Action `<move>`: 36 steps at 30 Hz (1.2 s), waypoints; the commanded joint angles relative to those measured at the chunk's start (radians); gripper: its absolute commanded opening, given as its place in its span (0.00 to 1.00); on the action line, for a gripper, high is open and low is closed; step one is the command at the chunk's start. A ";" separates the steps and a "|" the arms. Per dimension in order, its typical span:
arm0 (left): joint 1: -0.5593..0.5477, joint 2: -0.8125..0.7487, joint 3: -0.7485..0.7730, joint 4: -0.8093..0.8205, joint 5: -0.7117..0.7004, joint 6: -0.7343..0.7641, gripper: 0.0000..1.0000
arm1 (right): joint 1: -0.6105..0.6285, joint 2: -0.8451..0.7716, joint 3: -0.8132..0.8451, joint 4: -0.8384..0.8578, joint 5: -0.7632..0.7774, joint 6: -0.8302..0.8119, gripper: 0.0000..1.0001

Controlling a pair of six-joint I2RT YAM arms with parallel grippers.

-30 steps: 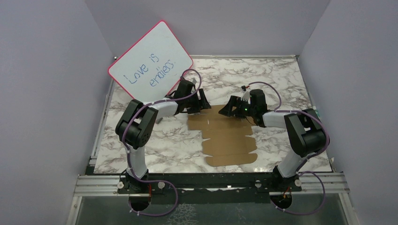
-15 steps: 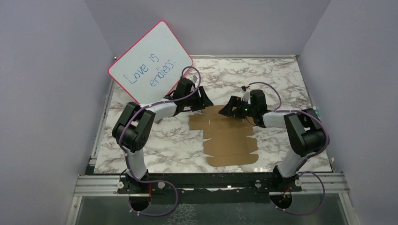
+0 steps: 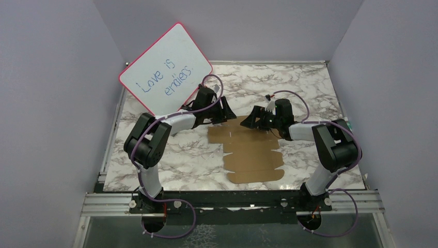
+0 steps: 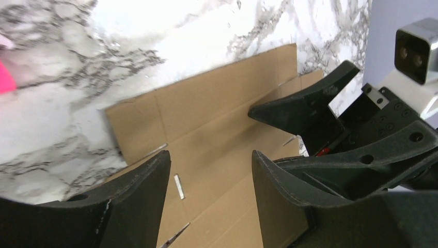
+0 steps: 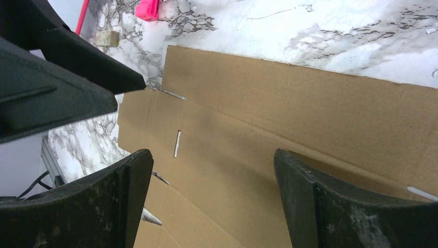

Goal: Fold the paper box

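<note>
Desk [image 3: 289,82]: slick marble top, and nothing pins the sheet to it. Risk: a sideways push slides the sheet instead of creasing it.

Whiteboard [image 3: 165,70]: propped at the far left corner, just behind the left arm. Risk: that arm swinging back could knock it over.

Paper box [image 3: 253,152]: unfolded, flat, running from the desk's middle toward the near edge, a little right of centre. No flap is raised. Risk: with no lifted edge to catch, a finger may skate over the card or buckle a panel away from its score line.

Left tool [image 3: 222,111]: released, jaws apart, empty, over the sheet's far left corner. Contact with the card cannot be told.

Right tool [image 3: 253,120]: released, jaws wide, empty, over the sheet's far right part. Tips of both tools face each other, near. Risk: they collide if both go for the same flap.
</note>
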 commanded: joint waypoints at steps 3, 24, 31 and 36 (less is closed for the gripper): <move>0.058 0.008 -0.045 0.079 0.048 -0.042 0.59 | -0.001 0.034 -0.017 -0.038 -0.020 0.004 0.92; 0.102 0.136 -0.063 0.132 0.100 -0.073 0.48 | -0.002 0.033 -0.019 -0.036 -0.031 0.002 0.93; 0.101 0.126 -0.058 0.160 0.175 -0.080 0.40 | -0.001 0.038 -0.018 -0.035 -0.037 0.003 0.93; 0.093 0.083 -0.056 0.154 0.163 -0.072 0.32 | -0.001 0.044 -0.017 -0.030 -0.040 0.008 0.92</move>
